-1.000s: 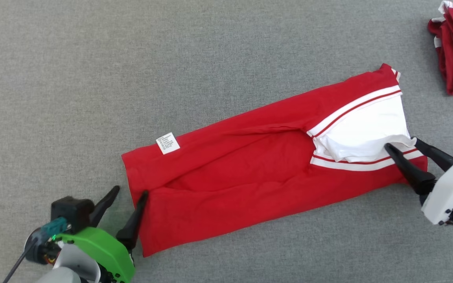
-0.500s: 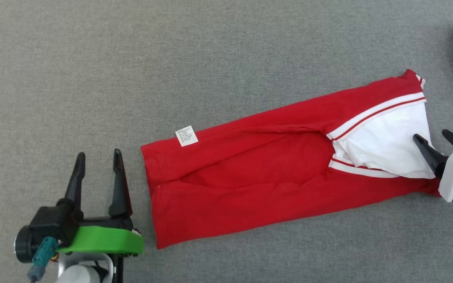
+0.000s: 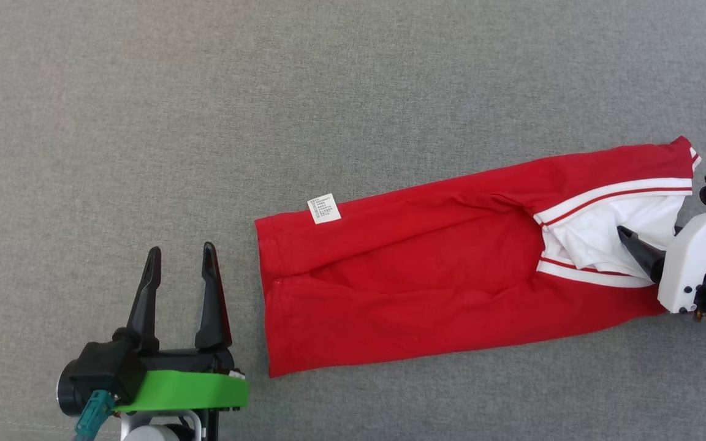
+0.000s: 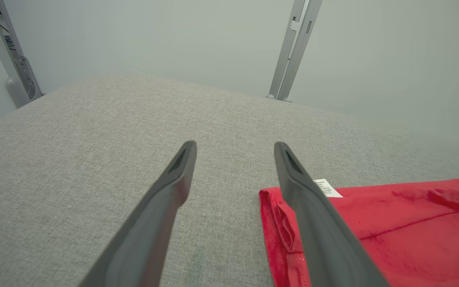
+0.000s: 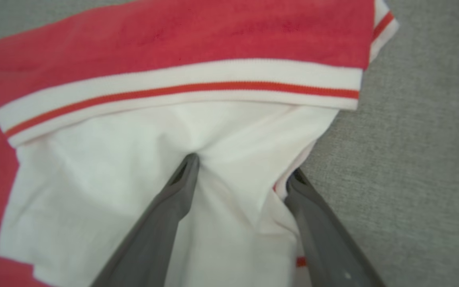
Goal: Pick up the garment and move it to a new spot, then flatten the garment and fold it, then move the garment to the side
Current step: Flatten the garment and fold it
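Note:
A red garment [image 3: 439, 282] with white striped trim lies folded lengthwise, slanting across the grey surface, a white label [image 3: 324, 208] near its left end. My left gripper [image 3: 181, 248] stands open to the left of that end, apart from the cloth. The left wrist view has the same gripper [image 4: 235, 144] over bare surface, with the garment [image 4: 393, 227] and label [image 4: 327, 187] beside its right finger. At the right end, my right gripper [image 3: 644, 236] is open over the white part. Seen from its wrist, the gripper [image 5: 244, 164] rests on the garment's [image 5: 114, 179] white fabric near its edge.
The grey fabric surface [image 3: 267, 110] stretches wide behind and left of the garment. In the left wrist view, two metal posts [image 4: 293, 52] [image 4: 10, 52] rise past its far edge before a pale wall.
The camera has turned, so the whole picture shifts right and a red pile at the top right has left it. My left gripper has drawn back from the garment's left edge and turned nearly level.

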Available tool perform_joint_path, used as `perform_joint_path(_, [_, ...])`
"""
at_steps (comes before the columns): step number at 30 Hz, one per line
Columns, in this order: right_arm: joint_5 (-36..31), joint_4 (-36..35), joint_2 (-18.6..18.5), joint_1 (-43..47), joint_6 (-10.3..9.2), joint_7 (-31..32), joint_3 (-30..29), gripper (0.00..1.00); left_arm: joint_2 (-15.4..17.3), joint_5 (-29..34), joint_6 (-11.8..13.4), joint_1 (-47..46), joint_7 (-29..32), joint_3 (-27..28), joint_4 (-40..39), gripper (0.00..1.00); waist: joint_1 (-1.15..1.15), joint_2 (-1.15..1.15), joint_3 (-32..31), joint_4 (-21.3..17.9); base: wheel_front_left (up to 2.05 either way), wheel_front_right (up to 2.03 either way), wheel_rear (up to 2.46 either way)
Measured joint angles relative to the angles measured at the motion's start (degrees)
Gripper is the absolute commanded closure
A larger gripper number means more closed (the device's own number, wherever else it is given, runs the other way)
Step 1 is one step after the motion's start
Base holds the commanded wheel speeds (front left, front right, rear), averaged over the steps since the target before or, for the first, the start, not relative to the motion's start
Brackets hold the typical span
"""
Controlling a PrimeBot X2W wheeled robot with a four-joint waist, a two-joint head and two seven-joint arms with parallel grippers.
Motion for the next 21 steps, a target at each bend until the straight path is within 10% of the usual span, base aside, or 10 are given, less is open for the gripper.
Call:
perform_joint_path(1, [1.2,0.4,0.0,-0.1,0.0,-1.0,0.0,0.27,-0.6,0.5,-0.7,0.1,0.0,0.4,0.2,0.0,0.0,0.0,-0.2,0.1,0.0,0.0,0.0])
perform_joint_path(2, [3.4,1.3,0.5,-0.3,0.02,-3.4,-0.5,0.76,-1.2,0.9,-1.6,0.4,0.0,0.8,0.5,0.0,0.0,0.0,-0.5,0.3,0.0,0.0,0.0])
perform_joint_path(4, [6.3,2.5,0.8,-0.3,0.16,-6.3,-1.4,1.0,-1.7,0.9,-2.9,1.0,0.0,1.5,0.9,0.0,0.0,0.0,-1.1,0.6,0.0,0.0,0.0])
perform_joint_path(14, [12.5,3.2,-10.2,1.6,0.3,-9.7,-11.1,1.0,-2.1,-4.4,-3.0,3.6,0.0,-0.4,1.8,0.0,0.0,0.0,-5.5,2.9,0.0,0.0,0.0])
perform_joint_path(21, [14.0,-8.8,-14.4,4.6,0.27,-3.3,-12.1,1.0,-2.1,-6.6,-1.7,6.1,0.0,-2.4,1.8,0.0,0.0,0.0,-8.4,5.6,0.0,0.0,0.0])
